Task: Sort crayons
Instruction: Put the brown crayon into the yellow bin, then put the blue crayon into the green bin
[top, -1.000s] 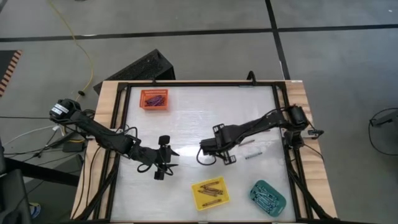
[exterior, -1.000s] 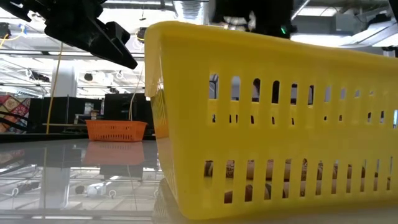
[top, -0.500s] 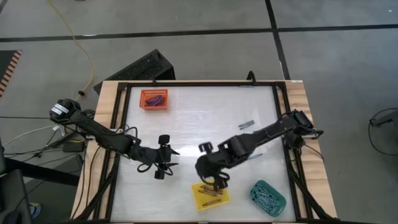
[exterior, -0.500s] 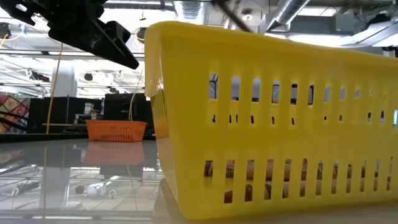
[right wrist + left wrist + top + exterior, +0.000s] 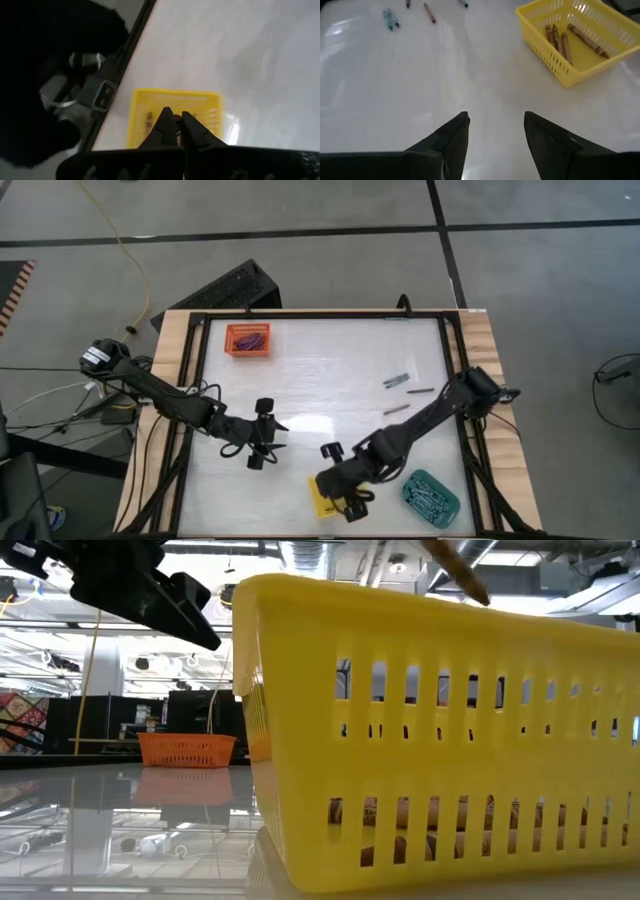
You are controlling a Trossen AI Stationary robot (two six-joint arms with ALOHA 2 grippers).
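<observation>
My right pincer (image 5: 178,119), pinched shut on a brownish crayon (image 5: 455,568), hung over the yellow tray (image 5: 318,498) at the table's six o'clock; releasing it came next, I judged.

No readable text, label, brand, number or sign anywhere on the table, trays or arms.
</observation>
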